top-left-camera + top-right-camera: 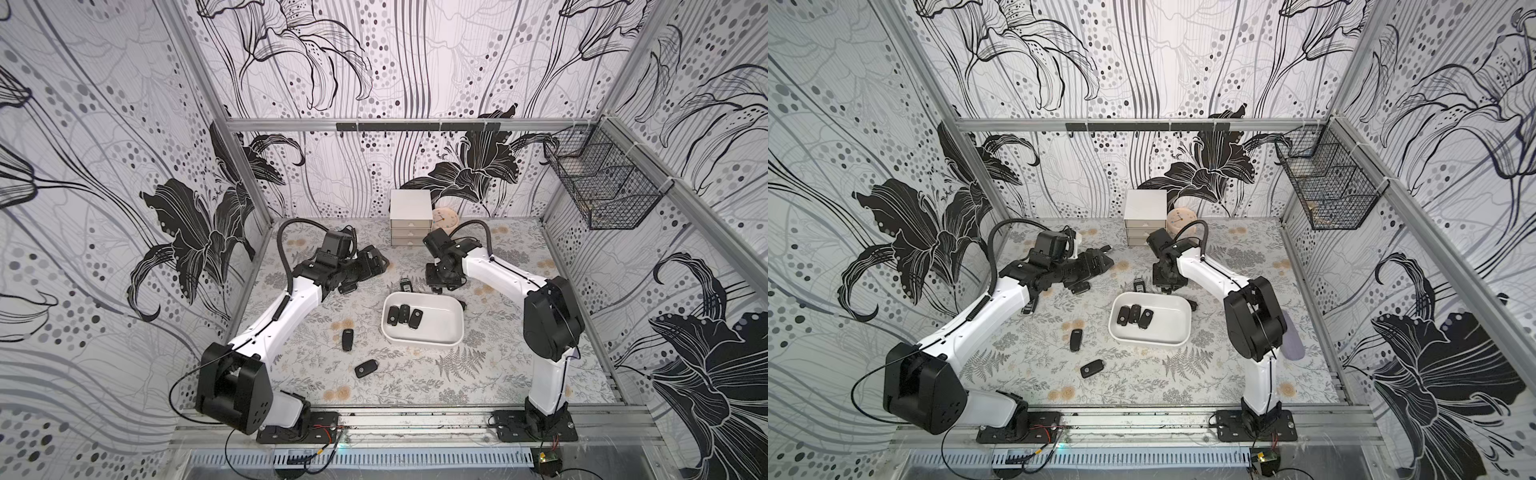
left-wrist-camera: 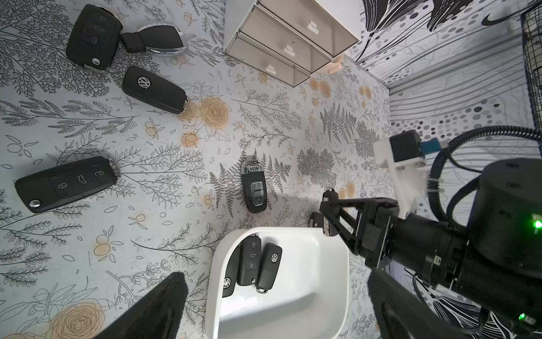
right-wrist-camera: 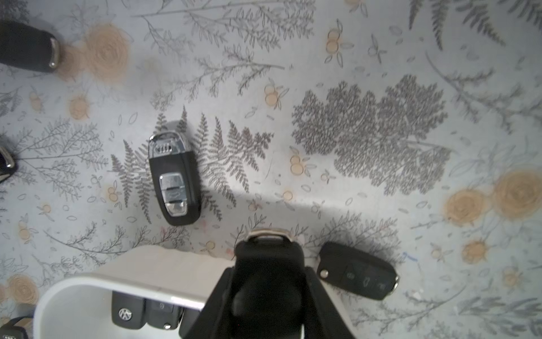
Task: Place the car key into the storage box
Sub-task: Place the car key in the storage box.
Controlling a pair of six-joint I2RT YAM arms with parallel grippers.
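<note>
The storage box (image 1: 444, 328) (image 1: 1169, 328) is a shallow white tray at mid-table with three black key fobs (image 1: 404, 316) lying side by side in its left part. My right gripper (image 1: 442, 283) (image 3: 268, 293) is shut on a black car key (image 3: 268, 258) with a silver end, hanging just beyond the box's far rim (image 3: 88, 280). Farther left, my left gripper (image 1: 372, 264) (image 2: 272, 317) hangs open and holds nothing; the box (image 2: 308, 281) shows between its fingers (image 2: 158, 308).
Loose fobs lie around: a silver-trimmed one (image 1: 404, 284) (image 3: 174, 179) behind the box, one (image 3: 357, 270) at its far right corner, two (image 1: 348, 339) (image 1: 366, 368) in front left, several (image 2: 154, 89) under the left arm. White drawer cabinet (image 1: 410, 216), clock (image 1: 444, 220), wire basket (image 1: 602, 187).
</note>
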